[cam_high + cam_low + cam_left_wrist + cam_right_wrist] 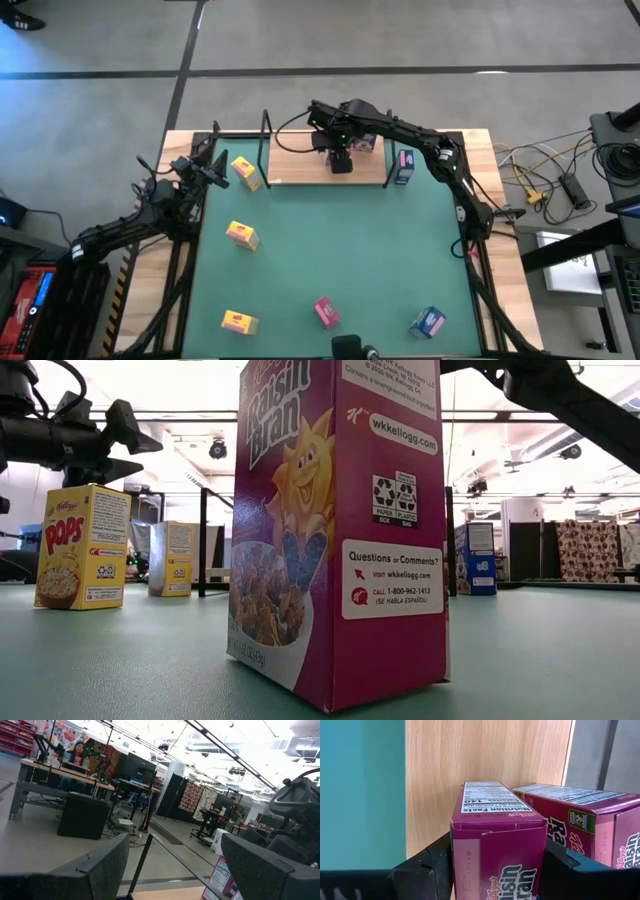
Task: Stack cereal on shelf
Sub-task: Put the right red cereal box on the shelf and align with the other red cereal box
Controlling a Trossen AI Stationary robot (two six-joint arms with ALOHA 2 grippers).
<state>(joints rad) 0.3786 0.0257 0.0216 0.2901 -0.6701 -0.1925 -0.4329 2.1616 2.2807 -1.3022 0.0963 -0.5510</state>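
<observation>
The shelf [300,165], a light wooden board with black wire uprights, stands at the far side of the green table. My right gripper [342,160] hangs over the board, shut on a pink cereal box [492,820]. A second pink box [580,815] sits on the board right beside it. My left gripper [175,870] waits open at the table's left edge [215,172], with nothing between its fingers. Loose on the table are three yellow boxes [245,172] [242,235] [239,322], one pink box [326,311] and two blue boxes [404,165] [428,322]. My right gripper pinches the pink box between its two fingers [432,865], on two opposite faces near its flap end [495,845]. The fingers come steeply from above, along the box's length. The box points down at the board; whether its lower end [480,784] touches the wood I cannot tell.
The near pink box [330,530] fills the low view's middle. Behind it stand yellow boxes [82,545] [175,558] and a blue one [475,558]. The shelf's uprights [267,140] rise at the board's ends. The green mat's middle [340,250] lies bare.
</observation>
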